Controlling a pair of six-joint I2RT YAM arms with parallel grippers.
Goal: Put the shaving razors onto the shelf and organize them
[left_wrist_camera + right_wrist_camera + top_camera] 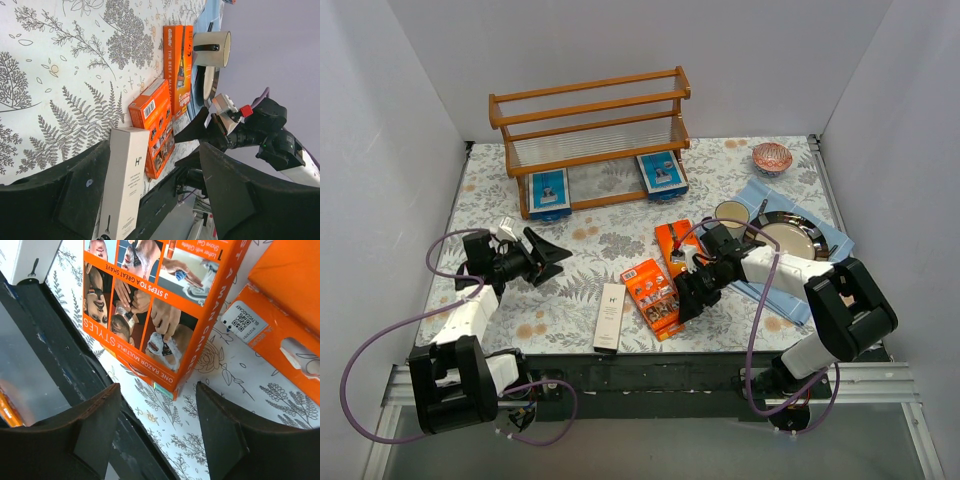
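The wooden shelf (pixel 590 140) stands at the back. Two blue razor packs (pixel 549 188) (pixel 661 172) sit on its lower tier. On the table lie an orange pack (pixel 653 295), a second orange pack (pixel 673 243) behind it, and the slim white box (pixel 610 315). My right gripper (pixel 685 303) is open and empty, just beside the near orange pack's front right corner (pixel 150 295), its jaws (pixel 158 387) low over the table. My left gripper (pixel 560 260) is open and empty, left of the packs, facing the white box (pixel 122 180) and the orange packs (pixel 152 130) (pixel 177 65).
A blue cloth (pixel 790 295) at the right carries a metal plate (pixel 790 238) and a mug (pixel 731 214). A red bowl (pixel 772 157) sits at the back right. The table's black front edge (pixel 45 335) runs close under my right gripper.
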